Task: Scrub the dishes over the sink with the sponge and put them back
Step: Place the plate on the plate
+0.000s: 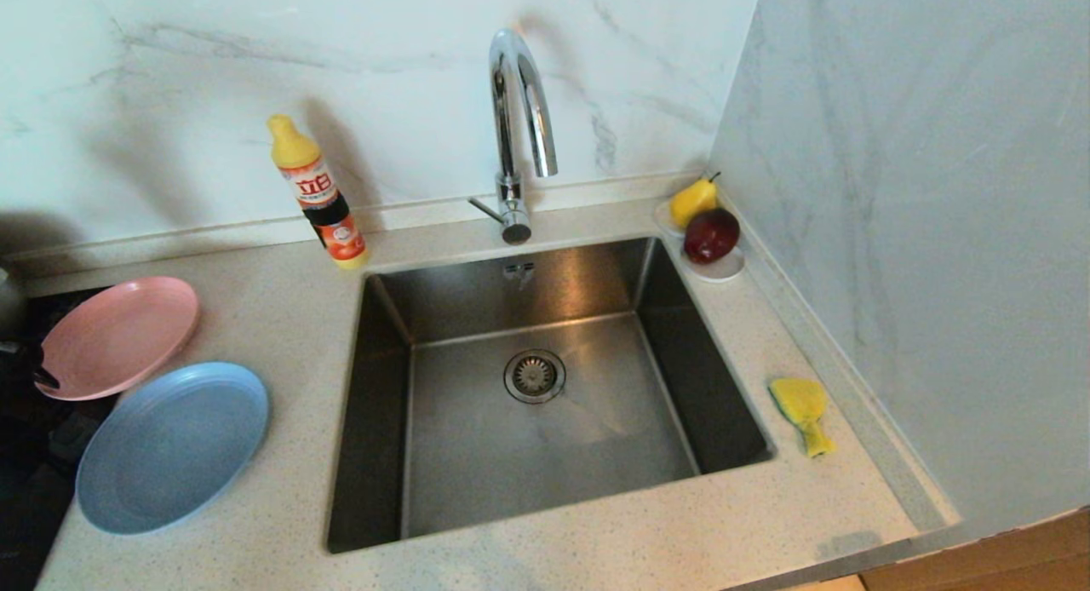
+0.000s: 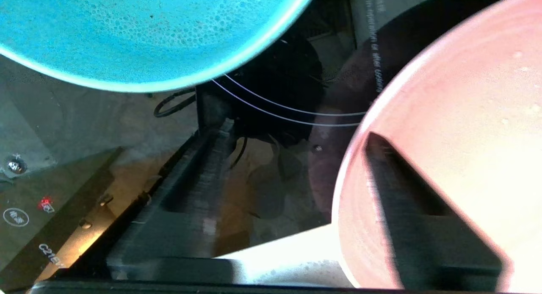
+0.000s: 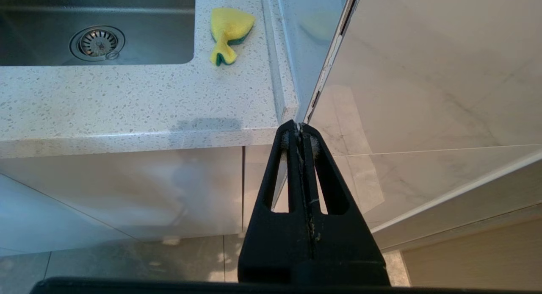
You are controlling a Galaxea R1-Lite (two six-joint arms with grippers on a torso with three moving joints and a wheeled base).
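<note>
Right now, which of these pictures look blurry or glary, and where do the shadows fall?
Head view: evenly lit; the tap and soap bottle cast soft shadows on the marble wall, and the sink shows a dull sheen. Left wrist view: the teal bowl and pink plate are too close, out of focus, and the plate's right side is glared white. Right wrist view: sharp, with the sponge crisp.

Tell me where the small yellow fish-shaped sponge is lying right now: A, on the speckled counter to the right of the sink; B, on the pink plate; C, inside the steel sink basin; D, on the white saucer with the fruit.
A: the yellow fish-shaped sponge lies flat on the speckled counter, just right of the stainless-steel sink and apart from its rim.
</note>
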